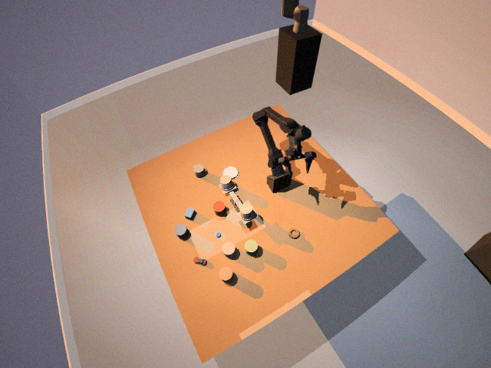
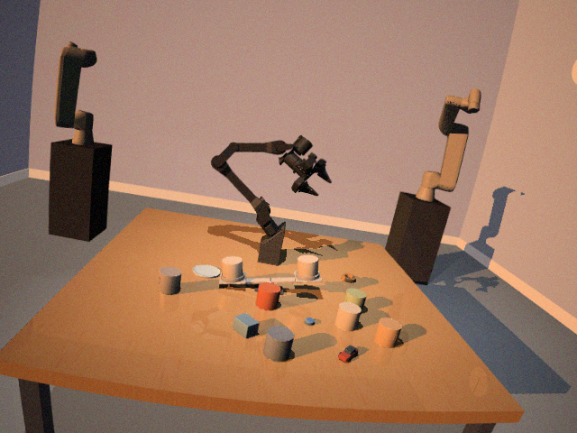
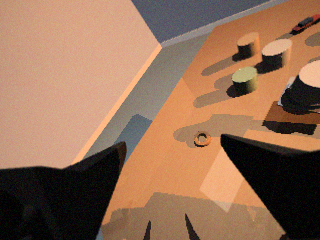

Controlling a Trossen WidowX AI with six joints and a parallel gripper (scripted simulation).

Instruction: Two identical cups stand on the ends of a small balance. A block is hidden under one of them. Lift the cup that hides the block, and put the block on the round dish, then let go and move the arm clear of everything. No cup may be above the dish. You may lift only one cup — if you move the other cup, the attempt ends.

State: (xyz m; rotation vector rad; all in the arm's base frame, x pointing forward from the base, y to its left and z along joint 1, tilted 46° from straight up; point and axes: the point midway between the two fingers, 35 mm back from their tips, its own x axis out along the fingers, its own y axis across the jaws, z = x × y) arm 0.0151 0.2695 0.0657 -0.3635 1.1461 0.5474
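Observation:
Two identical pale cups stand upright on a small balance (image 1: 236, 199) (image 2: 270, 280). One cup (image 1: 226, 182) (image 2: 232, 268) is on the end beside the white round dish (image 1: 230, 172) (image 2: 206, 271); that end sits low, near the table. The other cup (image 1: 246, 211) (image 2: 307, 267) (image 3: 312, 75) is on the end that looks raised, with its shadow apart below it. Nothing lies on the dish. The block is not visible; the cups hide what is under them. My gripper (image 1: 299, 173) (image 2: 324, 188) (image 3: 173, 142) is open and empty, high above the table and away from both cups.
A red cylinder (image 1: 219, 208) (image 2: 268, 296) stands close beside the balance. A grey cylinder (image 1: 199, 170) (image 2: 169, 280) stands near the dish. A green cylinder (image 1: 251, 245) (image 2: 355, 298) (image 3: 244, 76), several other cylinders, a blue-grey box (image 1: 190, 213) (image 2: 245, 325) and a toy car (image 1: 200, 261) (image 2: 348, 354) stand farther out.

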